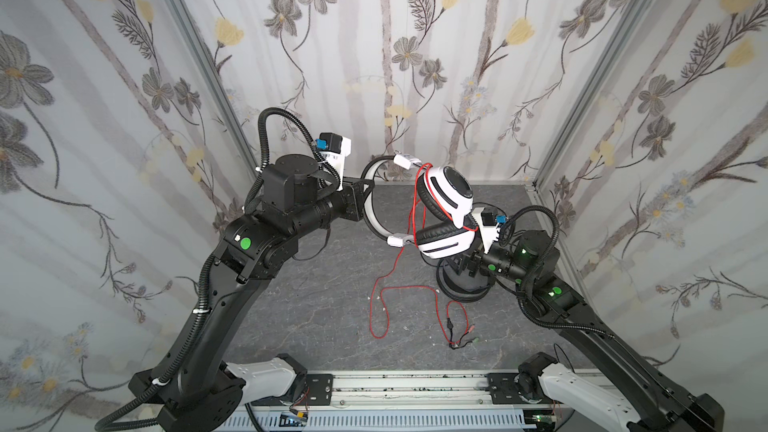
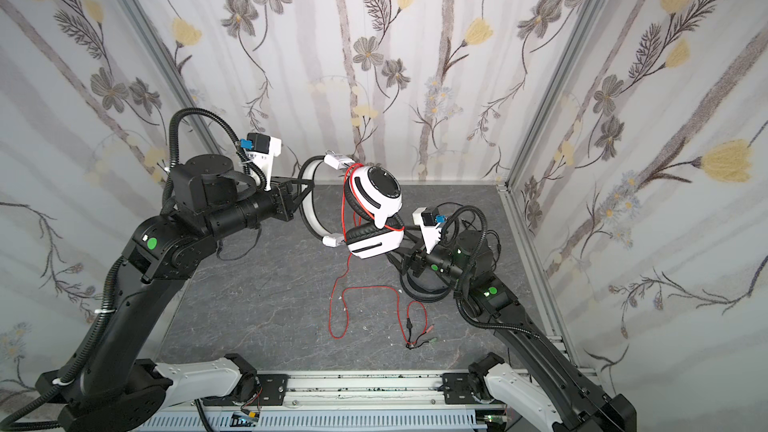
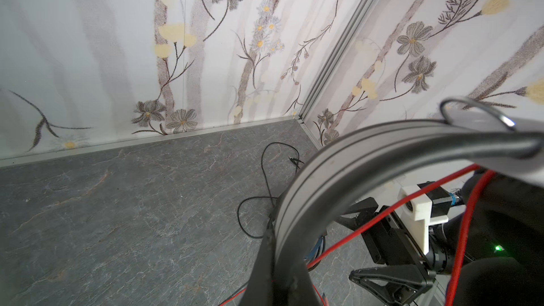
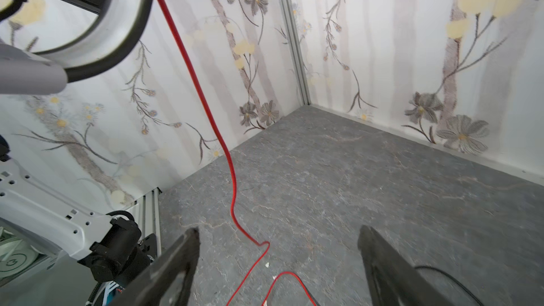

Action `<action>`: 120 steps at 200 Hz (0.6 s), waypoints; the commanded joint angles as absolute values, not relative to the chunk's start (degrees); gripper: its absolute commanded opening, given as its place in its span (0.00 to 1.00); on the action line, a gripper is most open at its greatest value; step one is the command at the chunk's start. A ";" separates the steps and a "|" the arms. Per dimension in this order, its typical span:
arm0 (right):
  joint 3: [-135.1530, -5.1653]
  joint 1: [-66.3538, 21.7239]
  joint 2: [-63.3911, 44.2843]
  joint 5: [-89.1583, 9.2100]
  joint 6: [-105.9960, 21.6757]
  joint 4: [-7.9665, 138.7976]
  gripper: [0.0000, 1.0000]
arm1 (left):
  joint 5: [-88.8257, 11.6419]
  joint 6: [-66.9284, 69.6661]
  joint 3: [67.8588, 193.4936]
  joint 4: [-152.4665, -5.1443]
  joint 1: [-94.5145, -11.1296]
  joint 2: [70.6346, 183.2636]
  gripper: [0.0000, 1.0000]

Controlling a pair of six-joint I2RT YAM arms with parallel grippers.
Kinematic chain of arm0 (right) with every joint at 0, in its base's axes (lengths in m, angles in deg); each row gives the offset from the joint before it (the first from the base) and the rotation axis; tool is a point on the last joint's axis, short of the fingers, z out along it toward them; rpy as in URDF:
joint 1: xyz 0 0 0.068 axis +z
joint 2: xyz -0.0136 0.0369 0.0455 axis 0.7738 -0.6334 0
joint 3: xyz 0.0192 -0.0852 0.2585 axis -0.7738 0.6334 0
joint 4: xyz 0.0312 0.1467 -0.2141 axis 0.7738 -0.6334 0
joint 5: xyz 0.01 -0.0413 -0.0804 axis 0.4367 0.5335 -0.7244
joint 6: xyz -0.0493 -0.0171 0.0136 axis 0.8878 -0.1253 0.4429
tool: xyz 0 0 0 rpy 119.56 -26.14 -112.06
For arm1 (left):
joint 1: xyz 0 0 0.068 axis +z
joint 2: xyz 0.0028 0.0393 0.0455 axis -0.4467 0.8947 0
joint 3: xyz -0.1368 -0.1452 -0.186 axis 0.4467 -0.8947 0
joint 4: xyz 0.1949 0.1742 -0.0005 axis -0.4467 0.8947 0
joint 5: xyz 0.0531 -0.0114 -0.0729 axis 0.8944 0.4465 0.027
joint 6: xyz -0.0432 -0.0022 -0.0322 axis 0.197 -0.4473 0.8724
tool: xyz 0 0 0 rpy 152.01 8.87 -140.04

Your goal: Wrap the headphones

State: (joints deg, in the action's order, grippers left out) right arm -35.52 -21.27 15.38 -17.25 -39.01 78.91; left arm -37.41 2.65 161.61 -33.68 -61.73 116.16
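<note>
White headphones point(image 1: 451, 197) are held aloft at mid-frame, the headband point(image 1: 368, 211) pinched by the left claw point(image 1: 365, 189). The right claw point(image 4: 276, 235) is spread wide, and the red cord point(image 1: 384, 305) is draped down onto the grey surface point(image 1: 307, 317).

1. White headset point(image 1: 451, 197) with black ear pads, raised above the worktop point(image 1: 311, 305), cups close together; its thin red cord point(image 1: 384, 305) hangs down and loops loosely on the worktop.
2. Black headset point(image 1: 461, 290) lies on the worktop, partly hidden.
</note>
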 commanded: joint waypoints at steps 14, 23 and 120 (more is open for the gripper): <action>-34.14 -19.34 7.25 -11.46 -45.09 95.78 0.85 | -35.78 7.08 161.41 -41.82 -61.88 116.76 0.00; -34.58 -18.89 5.14 -10.84 -45.87 96.90 0.86 | -35.47 7.17 161.38 -42.43 -61.90 116.77 0.00; -39.68 -16.83 -8.98 -7.35 -51.25 107.15 0.85 | -33.36 8.95 161.11 -46.18 -61.95 119.43 0.00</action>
State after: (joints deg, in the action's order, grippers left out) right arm -37.86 -17.18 -6.81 -8.38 -49.96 102.24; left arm -33.76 6.21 161.26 -38.79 -61.95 119.57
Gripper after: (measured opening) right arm 0.856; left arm 0.060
